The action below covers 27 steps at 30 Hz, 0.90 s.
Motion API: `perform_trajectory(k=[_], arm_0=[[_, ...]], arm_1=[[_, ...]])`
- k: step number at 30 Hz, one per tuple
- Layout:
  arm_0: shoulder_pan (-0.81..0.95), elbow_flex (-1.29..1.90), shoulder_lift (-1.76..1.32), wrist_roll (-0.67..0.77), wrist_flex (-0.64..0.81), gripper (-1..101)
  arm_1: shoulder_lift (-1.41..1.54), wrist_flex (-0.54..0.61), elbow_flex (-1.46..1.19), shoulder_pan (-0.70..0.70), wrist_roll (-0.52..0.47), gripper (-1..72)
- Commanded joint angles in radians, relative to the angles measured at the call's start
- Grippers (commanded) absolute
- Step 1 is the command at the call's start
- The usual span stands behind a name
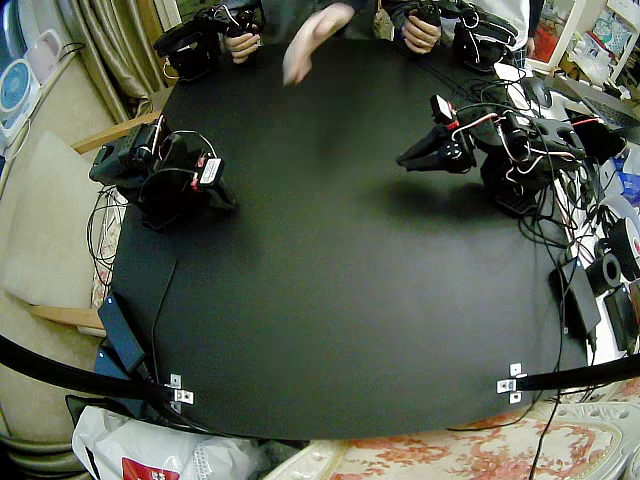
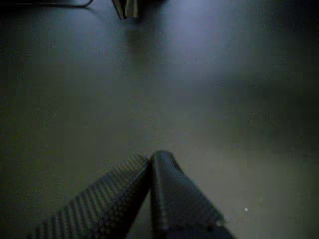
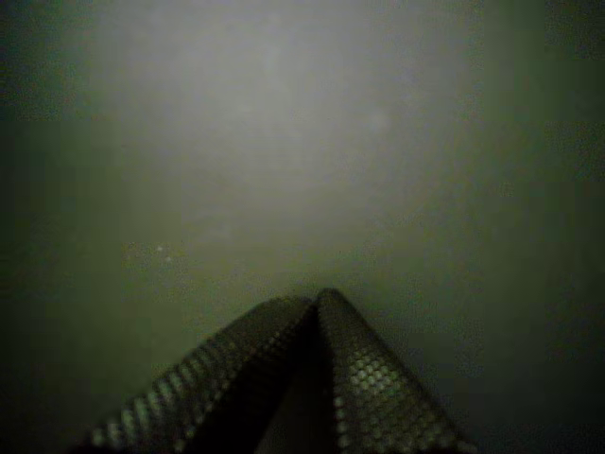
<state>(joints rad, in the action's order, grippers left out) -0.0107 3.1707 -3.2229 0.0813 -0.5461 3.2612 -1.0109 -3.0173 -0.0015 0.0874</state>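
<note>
The left gripper (image 1: 405, 159) and right gripper (image 1: 224, 196) sit pinched closed on nothing above the black mat (image 1: 330, 300), so a sudden swing could knock the hand (image 1: 312, 42) reaching over the far edge.

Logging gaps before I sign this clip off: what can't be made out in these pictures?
Person's hand: motion-blurred, fixed view.
Right gripper: black against black table, outline lost, fixed view.
Metal piece: cut by top edge, a wrist view.
Which arm carries which wrist view: both show only shut jaws over bare table.
</note>
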Motion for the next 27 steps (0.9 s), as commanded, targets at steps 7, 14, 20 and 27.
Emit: perform_trajectory(k=[7, 14, 20, 27], arm_0=[[-0.034, 0.012, -0.018, 0.034, -0.028, 0], [-0.015, -0.08, -0.018, -0.049, 0.141, 0], [-0.071, -0.273, -0.017, 0.183, 0.293, 0], [-0.089, -0.857, 0.472, 0.279, -0.058, 0]], arm_1=[[0.011, -0.012, 0.011, -0.029, -0.071, -0.3], [0.012, -0.014, 0.011, -0.078, -0.132, -0.3], [0.012, -0.015, 0.011, -0.097, -0.155, -0.3], [0.012, -0.015, 0.011, -0.101, -0.16, -0.3]])
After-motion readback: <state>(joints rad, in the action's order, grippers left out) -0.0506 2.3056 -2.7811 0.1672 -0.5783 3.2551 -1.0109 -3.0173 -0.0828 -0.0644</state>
